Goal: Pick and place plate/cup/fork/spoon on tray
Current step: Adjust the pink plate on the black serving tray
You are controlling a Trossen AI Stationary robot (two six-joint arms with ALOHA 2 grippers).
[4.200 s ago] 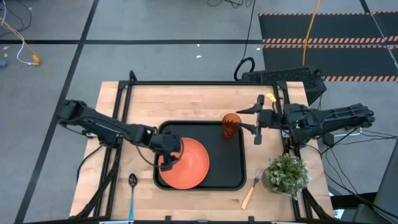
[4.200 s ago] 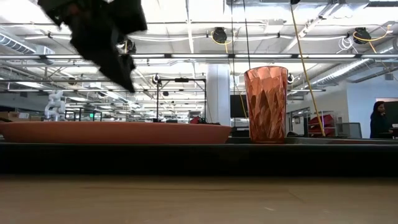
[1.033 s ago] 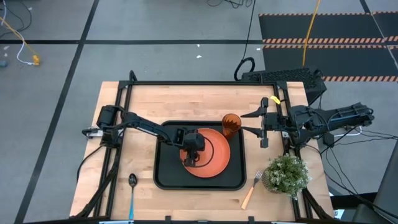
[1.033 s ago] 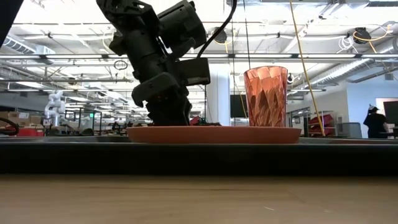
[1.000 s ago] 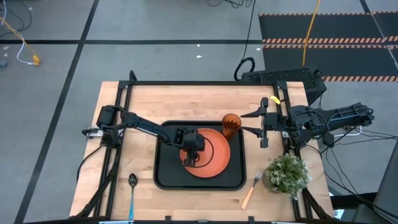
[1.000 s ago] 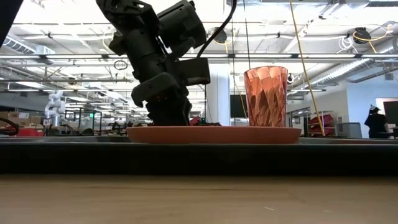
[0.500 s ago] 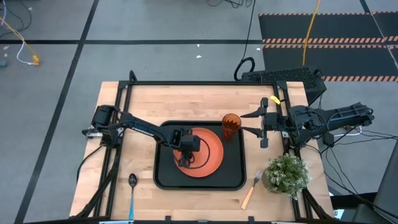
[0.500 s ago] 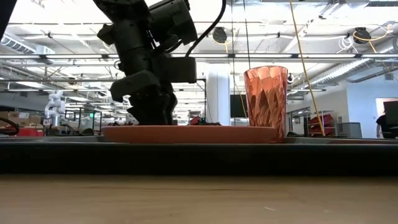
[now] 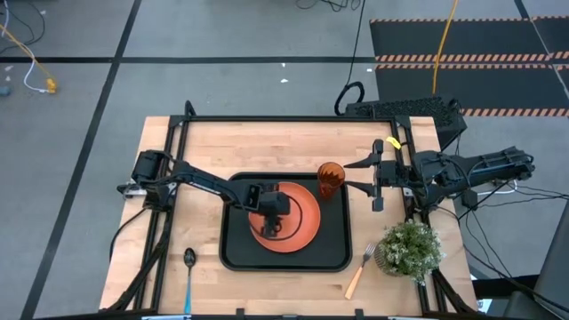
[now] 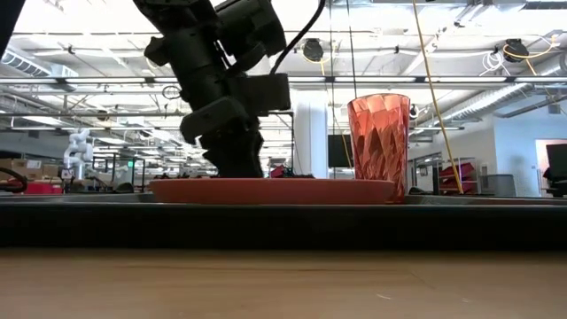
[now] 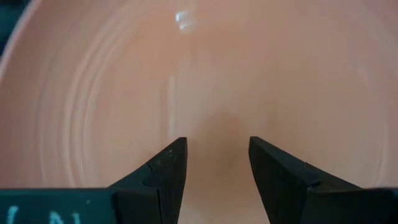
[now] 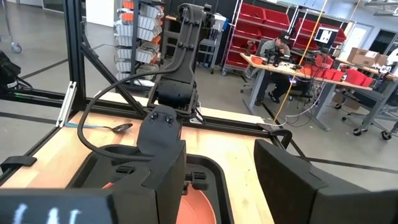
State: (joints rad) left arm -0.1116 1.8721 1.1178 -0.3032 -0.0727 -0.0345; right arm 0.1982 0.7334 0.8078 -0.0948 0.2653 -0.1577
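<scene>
The orange plate [image 9: 298, 227] lies flat in the black tray [image 9: 233, 253]. The ribbed orange cup [image 9: 331, 180] stands upright in the tray's far right corner. My left gripper [image 9: 271, 218] slants down over the plate's left half, open, with its fingertips low over the plate's inside [image 11: 217, 74]. My right gripper [image 9: 372, 182] hovers open beside the tray's right rim, holding nothing. On the wood at the near left lies the blue-handled spoon [image 9: 188, 271]. The tan-handled fork [image 9: 358, 274] lies at the near right. My left gripper's open fingers [image 11: 165, 168] point down at the plate's inner surface. In the low view the plate's rim [image 10: 213, 188] hides the tips. I cannot tell whether they touch the plate.
A potted green plant [image 9: 411, 249] stands at the near right, close to the fork's tines. Black frame rails [image 9: 169, 151] run along the table's left, far and right sides. Bare wood lies between the tray and the near edge.
My left gripper has gone toward the table's middle and has come down. The plate has slid rightward on the tray with it, still flat, so its right edge now ends near the cup.
</scene>
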